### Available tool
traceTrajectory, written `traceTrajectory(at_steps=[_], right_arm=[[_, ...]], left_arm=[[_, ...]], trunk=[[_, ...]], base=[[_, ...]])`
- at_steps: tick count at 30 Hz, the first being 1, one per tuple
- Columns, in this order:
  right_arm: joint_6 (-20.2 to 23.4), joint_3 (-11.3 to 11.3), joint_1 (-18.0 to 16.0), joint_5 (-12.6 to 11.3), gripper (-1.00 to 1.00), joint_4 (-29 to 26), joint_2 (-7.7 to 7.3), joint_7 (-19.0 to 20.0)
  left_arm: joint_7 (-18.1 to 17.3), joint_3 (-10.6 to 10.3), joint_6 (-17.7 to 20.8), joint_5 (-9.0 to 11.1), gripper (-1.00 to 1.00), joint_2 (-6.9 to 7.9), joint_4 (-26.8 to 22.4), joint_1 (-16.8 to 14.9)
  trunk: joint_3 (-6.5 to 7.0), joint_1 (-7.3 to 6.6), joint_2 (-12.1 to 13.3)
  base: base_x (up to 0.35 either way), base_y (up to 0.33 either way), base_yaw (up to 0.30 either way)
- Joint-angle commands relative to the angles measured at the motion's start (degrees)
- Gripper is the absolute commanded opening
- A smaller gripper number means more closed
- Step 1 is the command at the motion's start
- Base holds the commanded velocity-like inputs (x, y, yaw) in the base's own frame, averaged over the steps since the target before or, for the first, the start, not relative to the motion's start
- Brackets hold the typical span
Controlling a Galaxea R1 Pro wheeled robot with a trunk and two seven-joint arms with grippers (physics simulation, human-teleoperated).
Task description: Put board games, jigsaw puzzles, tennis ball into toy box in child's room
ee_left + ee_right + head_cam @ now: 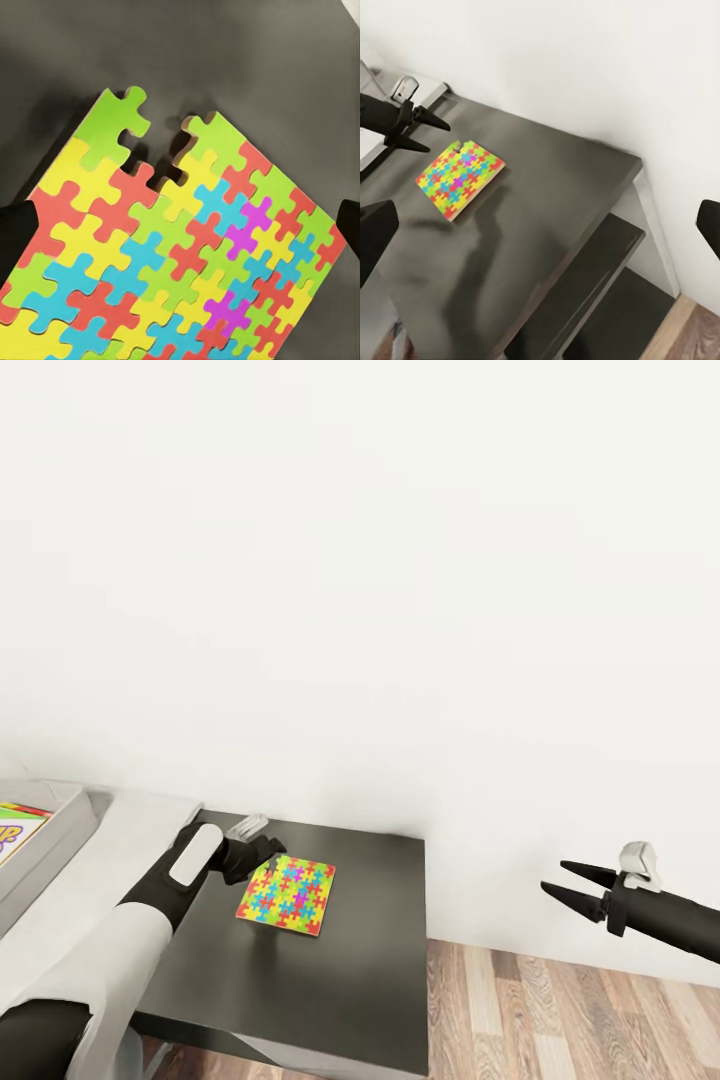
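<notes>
Left gripper (268, 857) — fingers spread, poised at the far-left corner of 1 jigsaw puzzle (287, 894) lying flat on the dark table (370, 960). Right gripper (572, 886) — parted, holding nothing, over the floor (560, 1010).

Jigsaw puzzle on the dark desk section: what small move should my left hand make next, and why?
Probably lower the left hand straight down and close on the jigsaw puzzle. It is open at the puzzle's near-wall edge, apparently just above it, and the puzzle lies flat on the table, ungrasped.
</notes>
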Motion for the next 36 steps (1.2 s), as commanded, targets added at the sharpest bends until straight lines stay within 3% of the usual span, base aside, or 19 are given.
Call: traceTrajectory(at_steps=[1, 7, 17, 25, 30, 36], right_arm=[[0.6, -0.08, -0.08, 0.54, 1.0, -0.07, -0.06, 0.79], [0.6, -0.08, -0.14, 0.54, 1.0, -0.06, -0.14, 0.87], [0.6, -0.16, -0.26, 0.56, 1.0, -0.06, -0.27, 0.87], [0.66, -0.16, -0.37, 0.55, 1.0, -0.06, -0.33, 0.87], [0.68, -0.63, -0.48, 0.55, 1.0, -0.06, -0.37, 0.87], [0.74, -1.1, -0.49, 0.53, 1.0, -0.07, -0.85, 0.87]], left_arm=[[0.37, -0.32, 0.01, 0.57, 1.0, 0.1, -0.06, -0.04], [0.27, -0.36, -0.02, 0.42, 1.0, 0.19, -0.03, -0.04], [0.33, -0.4, -1.24, -0.1, 1.0, 2.03, 0.3, 0.38], [0.0, -1.07, -4.47, -0.31, 1.0, 2.16, 0.64, 0.83], [-2.31, -1.42, -7.7, -0.35, 1.0, 1.99, 2.24, 1.35], [-3.64, -1.49, -8.57, -0.4, 1.0, 2.13, 2.75, 1.66]], trunk=[[-0.27, 0.24, -0.49], [-1.34, 1.56, -2.9], [-1.34, 1.56, -2.9], [-1.34, 1.56, -2.9], [-1.34, 1.56, -2.9], [-1.34, 1.56, -2.9]], base=[[0.0, 0.0, 0.0], [0.0, 0.0, 0.0], [0.0, 0.0, 0.0], [0.0, 0.0, 0.0], [0.0, 0.0, 0.0], [0.0, 0.0, 0.0]])
